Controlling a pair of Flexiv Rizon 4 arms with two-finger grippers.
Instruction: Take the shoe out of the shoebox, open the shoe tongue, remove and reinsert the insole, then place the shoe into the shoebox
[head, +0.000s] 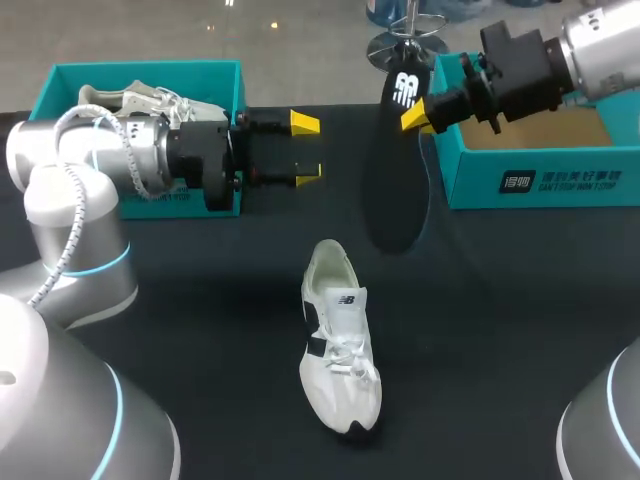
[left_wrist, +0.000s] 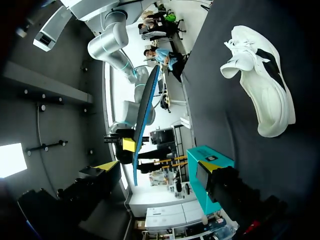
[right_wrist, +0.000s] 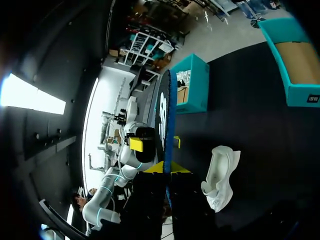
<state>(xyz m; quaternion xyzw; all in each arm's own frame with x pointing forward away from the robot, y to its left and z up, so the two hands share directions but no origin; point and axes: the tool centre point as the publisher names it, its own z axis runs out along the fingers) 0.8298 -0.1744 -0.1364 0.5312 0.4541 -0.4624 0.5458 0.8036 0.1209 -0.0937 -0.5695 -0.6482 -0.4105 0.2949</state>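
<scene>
The right gripper (head: 410, 114) pinches the black insole (head: 393, 190), which hangs (narrow end up) just left of the far-right shoebox (head: 470, 180). The left gripper (head: 306, 148) is spread beside the far-left shoebox (head: 60, 85). The white shoe (head: 340, 350) lies near, mid-table

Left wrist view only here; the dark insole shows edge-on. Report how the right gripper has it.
Observer: The right gripper is shut on the flat black insole near its top end; it hangs with its broad face to the head camera.
Operator: Now report anything on the left that I miss.
Observer: A left teal cardboard shoebox holds a second pale lace-up shoe.
Operator: Look inside the right teal shoebox I see ahead.
Observer: Where visible, its inside shows only a brown cardboard floor.
</scene>
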